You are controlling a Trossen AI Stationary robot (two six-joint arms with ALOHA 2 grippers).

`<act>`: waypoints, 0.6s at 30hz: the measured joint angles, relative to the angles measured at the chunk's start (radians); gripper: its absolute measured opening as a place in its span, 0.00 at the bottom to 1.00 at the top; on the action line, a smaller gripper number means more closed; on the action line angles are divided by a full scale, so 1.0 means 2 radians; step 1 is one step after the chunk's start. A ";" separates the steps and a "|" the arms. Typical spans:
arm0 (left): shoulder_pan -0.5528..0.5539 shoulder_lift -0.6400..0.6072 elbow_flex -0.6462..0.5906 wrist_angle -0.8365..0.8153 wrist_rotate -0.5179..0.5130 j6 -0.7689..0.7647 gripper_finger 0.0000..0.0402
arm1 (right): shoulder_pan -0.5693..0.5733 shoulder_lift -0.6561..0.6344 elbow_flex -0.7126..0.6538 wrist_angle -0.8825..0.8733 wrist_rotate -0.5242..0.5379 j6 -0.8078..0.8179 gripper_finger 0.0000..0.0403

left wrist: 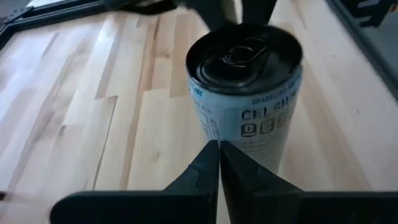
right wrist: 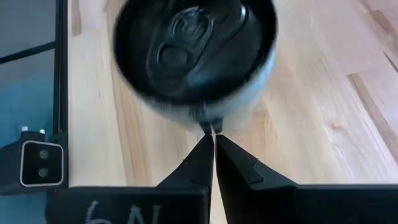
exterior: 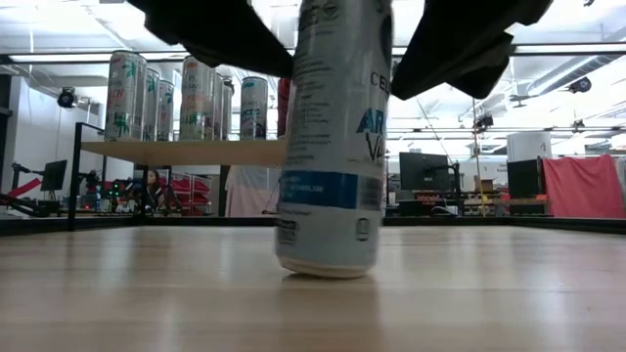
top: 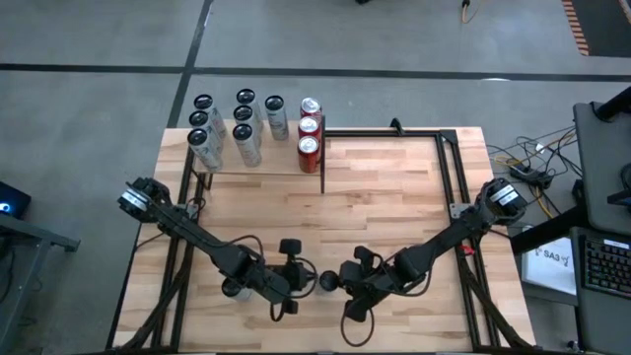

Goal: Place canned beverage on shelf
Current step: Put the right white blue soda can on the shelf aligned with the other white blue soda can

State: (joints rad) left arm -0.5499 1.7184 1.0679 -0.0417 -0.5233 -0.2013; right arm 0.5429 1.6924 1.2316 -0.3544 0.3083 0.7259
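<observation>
Pale wood planks make up the tabletop (top: 394, 197), bare across its middle and framed by black metal rails. On its near edge, between my two arms, stands the canned beverage (exterior: 331, 137), white with a blue band and a dark lid, upright on the boards. My left gripper (left wrist: 219, 149) sits just beside the can with its fingers pressed together on nothing; my right gripper (right wrist: 213, 140) is the same on the other side, fingers closed and empty, tips close to the can's rim. At the far left corner the shelf (top: 258, 163) rises on thin black posts, carrying silver cans (top: 243, 118) in rows and three red cans (top: 310, 126) at its right end. Beyond the table lies grey concrete floor; the low view shows a bright workshop with monitors (exterior: 423, 168), ceiling lights and a red cloth (exterior: 584, 186).
</observation>
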 joint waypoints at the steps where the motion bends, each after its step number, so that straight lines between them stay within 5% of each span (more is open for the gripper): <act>1: 0.000 0.000 0.000 -0.006 -0.002 -0.001 0.00 | 0.000 0.000 0.000 0.001 0.002 0.003 0.02; 11: -0.003 -0.007 0.000 -0.043 -0.012 -0.013 0.00 | 0.000 -0.001 0.005 -0.003 0.003 0.004 0.02; 18: -0.018 -0.012 0.000 -0.013 0.103 0.029 0.00 | 0.000 -0.001 0.019 -0.042 0.033 -0.008 0.02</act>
State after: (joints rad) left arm -0.5855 1.6946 1.0679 -0.0668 -0.3175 -0.1423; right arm 0.5423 1.6902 1.2695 -0.4394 0.3741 0.7097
